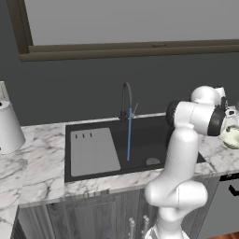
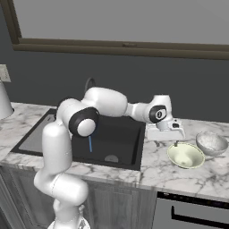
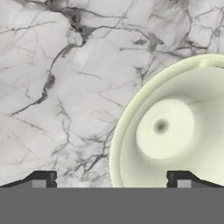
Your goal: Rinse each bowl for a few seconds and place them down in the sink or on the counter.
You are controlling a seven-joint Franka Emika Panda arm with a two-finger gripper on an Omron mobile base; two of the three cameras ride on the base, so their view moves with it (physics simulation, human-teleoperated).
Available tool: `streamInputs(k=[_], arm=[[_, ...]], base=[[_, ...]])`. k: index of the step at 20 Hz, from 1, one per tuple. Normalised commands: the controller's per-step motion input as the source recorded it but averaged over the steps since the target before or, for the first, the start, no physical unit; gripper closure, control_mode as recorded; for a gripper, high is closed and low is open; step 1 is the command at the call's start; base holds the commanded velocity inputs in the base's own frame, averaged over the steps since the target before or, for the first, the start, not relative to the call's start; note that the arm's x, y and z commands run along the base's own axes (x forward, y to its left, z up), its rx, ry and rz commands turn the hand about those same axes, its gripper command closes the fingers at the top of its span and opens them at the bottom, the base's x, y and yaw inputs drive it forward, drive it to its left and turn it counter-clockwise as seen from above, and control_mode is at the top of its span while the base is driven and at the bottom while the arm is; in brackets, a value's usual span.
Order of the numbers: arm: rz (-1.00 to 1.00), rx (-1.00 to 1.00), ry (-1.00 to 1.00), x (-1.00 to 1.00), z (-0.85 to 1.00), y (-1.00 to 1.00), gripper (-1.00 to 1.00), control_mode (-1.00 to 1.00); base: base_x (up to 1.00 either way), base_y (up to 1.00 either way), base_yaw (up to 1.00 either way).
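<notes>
A pale cream bowl (image 2: 185, 155) sits upright on the white marble counter (image 2: 156, 172) right of the black sink (image 2: 118, 134). Close beside it on the right is a second, greyer bowl (image 2: 211, 143). My gripper (image 2: 176, 142) hangs open just above the cream bowl's left rim. In the hand view the gripper (image 3: 111, 180) straddles that rim: one fingertip (image 3: 179, 179) is over the bowl (image 3: 175, 127), the other over bare counter (image 3: 65, 87). Nothing is held. A thin blue stream (image 1: 129, 135) runs from the faucet (image 1: 127, 100) into the sink (image 1: 149, 140). The cream bowl (image 1: 232, 137) shows at the right edge.
A grey drainboard panel (image 1: 93, 151) lies in the sink's left half. A tall white cylinder (image 1: 8, 126) stands on the counter far left. The dark wall and window frame (image 2: 125, 47) rise behind. Grey cabinets (image 1: 84, 217) run below the counter.
</notes>
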Motion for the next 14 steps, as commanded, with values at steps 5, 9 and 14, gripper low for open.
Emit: streamInputs(k=[5,9,14], arm=[[0.00,0.02,-0.01,0.08,-0.27,-0.07,-1.00,-1.00],[0.00,0.03,-0.01,0.12,-0.22,-0.06,-1.00,-1.00],[0.00,0.01,-0.02,0.15,-0.14,-0.05,-1.00,-1.00]], base=[[0.00,0.00,0.00],[0.00,0.00,0.00],[0.00,0.00,0.00]])
